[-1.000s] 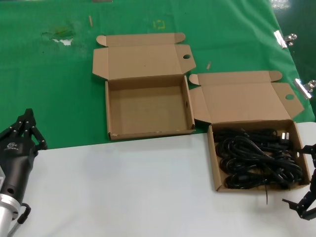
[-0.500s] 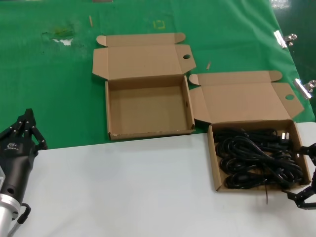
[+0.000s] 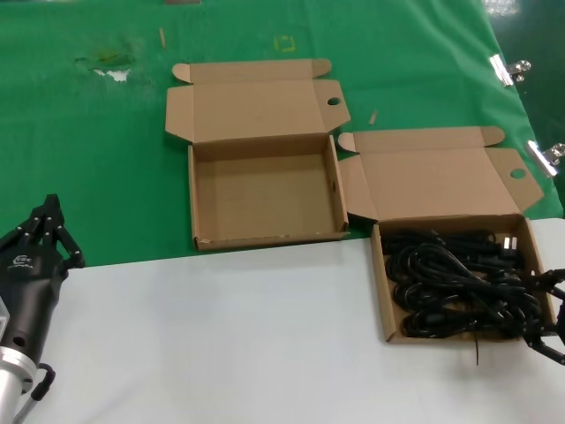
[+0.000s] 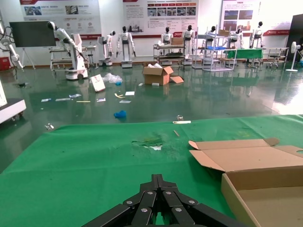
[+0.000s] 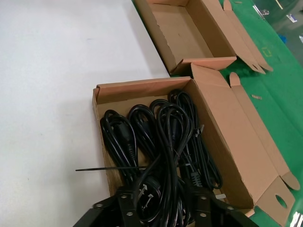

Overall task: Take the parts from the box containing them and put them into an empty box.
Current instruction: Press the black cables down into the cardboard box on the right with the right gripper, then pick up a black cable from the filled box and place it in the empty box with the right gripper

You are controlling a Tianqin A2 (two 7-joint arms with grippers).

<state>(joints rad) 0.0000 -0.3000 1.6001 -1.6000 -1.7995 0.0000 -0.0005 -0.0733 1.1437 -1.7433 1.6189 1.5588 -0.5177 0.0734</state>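
Observation:
The parts [image 3: 459, 283] are black coiled power cords lying in the box containing them [image 3: 381, 296], at the right on the white tabletop. My right gripper [image 3: 549, 311] is down at that box's right end. In the right wrist view it [image 5: 163, 204] is closing, its fingers [image 5: 125, 205] on either side of the nearest cord bundle [image 5: 161, 137]. An empty box [image 3: 265, 199] sits open on the green cloth to the left of the full one. My left gripper [image 3: 48, 231] is parked at the near left, shut on nothing [image 4: 157, 179].
Both lids lie folded back away from me. A thin black cable tie [image 3: 477, 349] sticks out over the full box's near wall. Metal binder clips [image 3: 508, 69] lie on the green cloth [image 3: 106, 159] at the far right. White tabletop [image 3: 221, 336] spans the near side.
My right gripper has sunk slightly and partly closed at the full box's right end, now straddling the cords. The left arm has not moved.

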